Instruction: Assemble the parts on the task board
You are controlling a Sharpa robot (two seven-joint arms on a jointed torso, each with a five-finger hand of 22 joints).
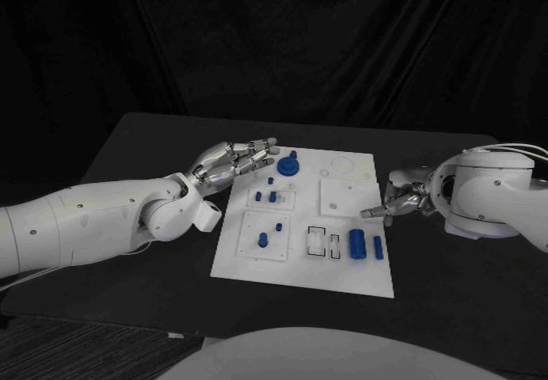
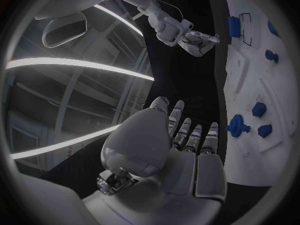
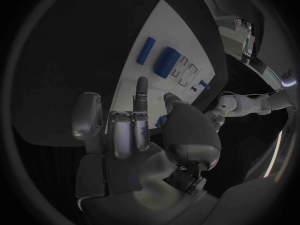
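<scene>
Surface [image 1: 137, 150], black, carrying everything listed, left to right as the head view runs:

Left hand [image 1: 234, 161]: hovers at the far left corner of the task board [image 1: 354, 279], fingers [image 2: 187, 135] released, loosely spread and holding nothing, tips pointing toward the round blue part [image 1: 289, 166]. Judged poised to reach for that part, not touching it.

Task board: white plate in the middle of the surface, with square recessed plates. Far left, the round blue part with a stem standing up. Below it a plate holding small blue pegs [image 1: 265, 195]. Nearer plate on the left holds more blue pieces [image 1: 269, 237]. Near right, two outlined rectangular slots [image 1: 323, 241], seemingly unfilled, beside a blue cylinder [image 1: 357, 243] and a slimmer blue bar [image 1: 377, 247] lying loose on the board, probably awaiting seating. Far right plate [image 1: 345, 195] seems bare.

Right hand [image 1: 394, 203]: at the board's right edge, one of its fingers [image 3: 141, 92] extended toward the board, the others curled. The blue piece [image 3: 162, 120] seen past the thumb sits on the board beyond; it is not grasped
</scene>
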